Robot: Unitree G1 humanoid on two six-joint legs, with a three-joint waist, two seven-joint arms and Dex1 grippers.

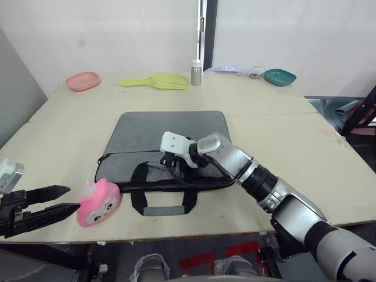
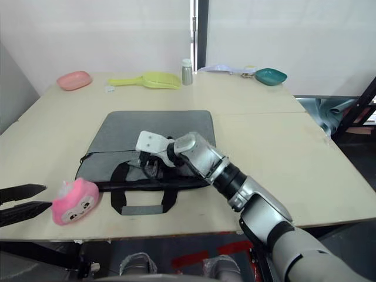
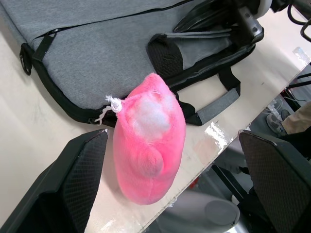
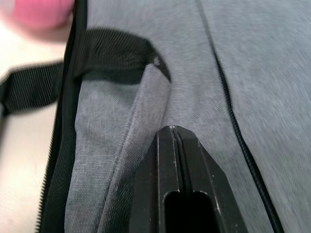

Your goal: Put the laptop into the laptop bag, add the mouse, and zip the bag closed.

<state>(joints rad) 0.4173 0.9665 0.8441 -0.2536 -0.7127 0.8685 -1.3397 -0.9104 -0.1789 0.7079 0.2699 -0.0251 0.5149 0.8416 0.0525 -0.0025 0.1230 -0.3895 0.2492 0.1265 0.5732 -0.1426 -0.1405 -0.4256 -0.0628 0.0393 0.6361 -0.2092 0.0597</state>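
The grey laptop bag lies flat in the middle of the table, its black handles towards the front edge. My right gripper rests on the bag's front part by the upper handle. In the right wrist view its fingers are shut tight against each other over a fold of grey fabric, and nothing shows between them. My left gripper hangs open at the table's front left corner, pointing at the pink plush mouse without touching it. The laptop is out of view.
Along the far edge stand a pink dish, a yellow-green scoop, a small bottle and a teal dish. The plush mouse lies against the bag's front left corner, close to the table's front edge.
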